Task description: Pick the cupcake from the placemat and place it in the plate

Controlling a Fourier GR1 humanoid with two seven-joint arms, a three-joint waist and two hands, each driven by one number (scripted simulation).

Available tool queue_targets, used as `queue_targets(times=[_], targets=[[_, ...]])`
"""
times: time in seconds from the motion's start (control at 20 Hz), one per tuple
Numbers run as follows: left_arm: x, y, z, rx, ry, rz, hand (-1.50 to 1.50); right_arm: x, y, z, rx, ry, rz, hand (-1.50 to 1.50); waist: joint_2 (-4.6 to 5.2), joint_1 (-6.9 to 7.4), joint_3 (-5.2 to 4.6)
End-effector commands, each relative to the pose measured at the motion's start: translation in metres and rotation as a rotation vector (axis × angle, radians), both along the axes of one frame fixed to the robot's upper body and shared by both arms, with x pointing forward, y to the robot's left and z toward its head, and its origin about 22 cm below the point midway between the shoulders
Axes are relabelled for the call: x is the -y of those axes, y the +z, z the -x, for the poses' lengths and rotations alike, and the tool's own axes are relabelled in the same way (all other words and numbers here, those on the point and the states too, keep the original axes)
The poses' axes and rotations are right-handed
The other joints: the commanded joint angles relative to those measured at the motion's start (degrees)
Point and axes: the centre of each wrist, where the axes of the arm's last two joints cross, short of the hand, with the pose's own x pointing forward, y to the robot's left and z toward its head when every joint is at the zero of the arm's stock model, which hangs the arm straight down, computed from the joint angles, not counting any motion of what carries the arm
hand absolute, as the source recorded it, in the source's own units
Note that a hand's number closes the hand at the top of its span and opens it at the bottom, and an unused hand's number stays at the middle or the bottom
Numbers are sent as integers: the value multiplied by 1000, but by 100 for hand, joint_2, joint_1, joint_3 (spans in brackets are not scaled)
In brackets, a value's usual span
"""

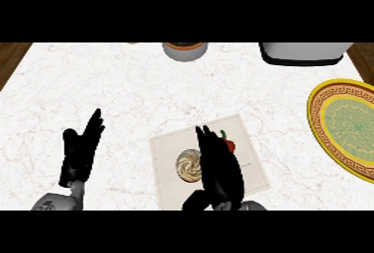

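- Clearly, our right robot hand (219, 170) hovered with straight fingers over the placemat (169, 148) near the table's (131, 89) front edge, holding nothing.
- We saw the cupcake (188, 165) on that placemat, just beside those fingers.
- Our left robot hand (79, 150) rested open toward the front-left corner.
- We saw the plate (343, 123) at the right edge.

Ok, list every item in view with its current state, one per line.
cupcake: on the placemat, not lifted
placemat: flat on the counter
plate: holds nothing, at the right edge
right hand: open, beside the cupcake
left hand: open, resting, fingers up
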Motion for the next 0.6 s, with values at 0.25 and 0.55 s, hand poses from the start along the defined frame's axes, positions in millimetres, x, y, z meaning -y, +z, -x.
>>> queue_targets(times=[0.25,0.55], targets=[[-7,-3,-7,8,1,1,0,-17,-11,-7,-70,-3,21,-150,1,-7,3],[-11,-4,0,-7,17,-11,0,-12,-13,2,-85,-5,25,-150,-4,-14,3]])
